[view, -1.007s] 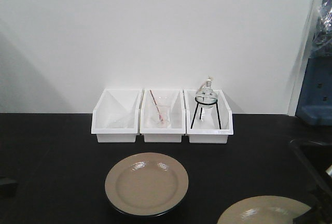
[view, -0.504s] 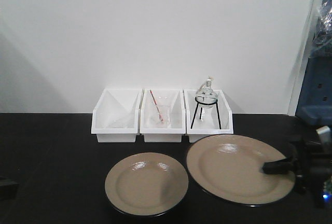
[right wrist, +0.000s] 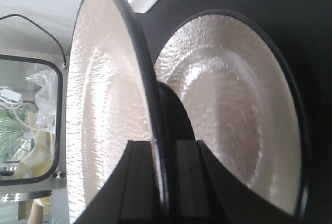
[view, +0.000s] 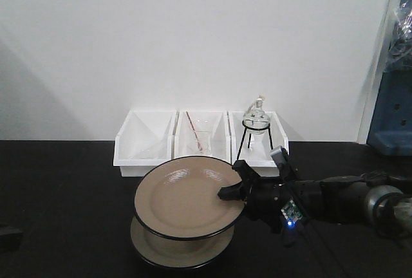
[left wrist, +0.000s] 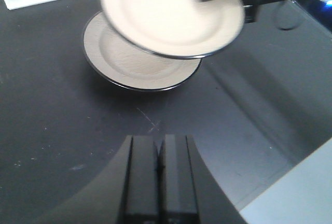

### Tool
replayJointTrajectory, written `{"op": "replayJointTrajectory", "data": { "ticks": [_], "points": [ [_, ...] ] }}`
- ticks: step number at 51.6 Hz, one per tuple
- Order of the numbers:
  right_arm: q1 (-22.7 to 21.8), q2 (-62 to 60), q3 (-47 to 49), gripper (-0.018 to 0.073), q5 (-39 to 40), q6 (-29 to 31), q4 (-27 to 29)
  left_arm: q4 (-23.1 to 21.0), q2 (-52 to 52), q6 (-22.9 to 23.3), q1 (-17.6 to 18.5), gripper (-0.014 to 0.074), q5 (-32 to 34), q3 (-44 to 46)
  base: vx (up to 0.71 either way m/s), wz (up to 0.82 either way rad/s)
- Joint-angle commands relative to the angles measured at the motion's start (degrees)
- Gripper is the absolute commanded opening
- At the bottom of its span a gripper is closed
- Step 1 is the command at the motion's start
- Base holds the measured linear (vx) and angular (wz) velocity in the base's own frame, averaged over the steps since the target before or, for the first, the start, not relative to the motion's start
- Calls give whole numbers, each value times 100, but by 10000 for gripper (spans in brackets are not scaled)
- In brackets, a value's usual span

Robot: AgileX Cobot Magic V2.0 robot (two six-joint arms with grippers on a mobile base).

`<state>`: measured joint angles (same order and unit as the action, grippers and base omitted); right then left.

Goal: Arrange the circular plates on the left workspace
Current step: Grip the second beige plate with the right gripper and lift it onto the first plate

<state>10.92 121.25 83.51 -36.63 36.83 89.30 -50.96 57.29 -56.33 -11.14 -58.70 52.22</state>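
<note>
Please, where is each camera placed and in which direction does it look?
Exterior front-facing: before the countertop, facing the wall and white bins; right arm shows, right gripper holding the upper plate over the lower plate.
Left wrist: above the countertop, looking down past the shut left gripper at both plates.
Right wrist: along its gripper fingers clamped on the upper plate's rim.
Shared: all see both plates.

The place was a laboratory: a matte black countertop [view: 64,188] against a bare white wall [view: 193,33], with white bins [view: 145,170] at twelve o'clock holding a round glass flask [view: 256,121] on a wire tripod [view: 248,143] and a beaker [view: 201,143].
</note>
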Motion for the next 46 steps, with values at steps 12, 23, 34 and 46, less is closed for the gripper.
{"op": "replayJointTrajectory", "data": {
  "ticks": [12,23,34,46],
  "points": [
    [-4,187,571,0,-197,-46,524,-346,-74,56,17,-1,110,149,0,0],
    [-4,215,571,85,-243,323,513,-346,-74,56,17,-1,163,149,0,0],
    [-4,215,571,344,-394,787,443,-346,-74,56,17,-1,153,149,0,0],
    [-45,210,571,564,-390,1384,218,-346,-74,56,17,-1,129,149,0,0]
  ]
}}
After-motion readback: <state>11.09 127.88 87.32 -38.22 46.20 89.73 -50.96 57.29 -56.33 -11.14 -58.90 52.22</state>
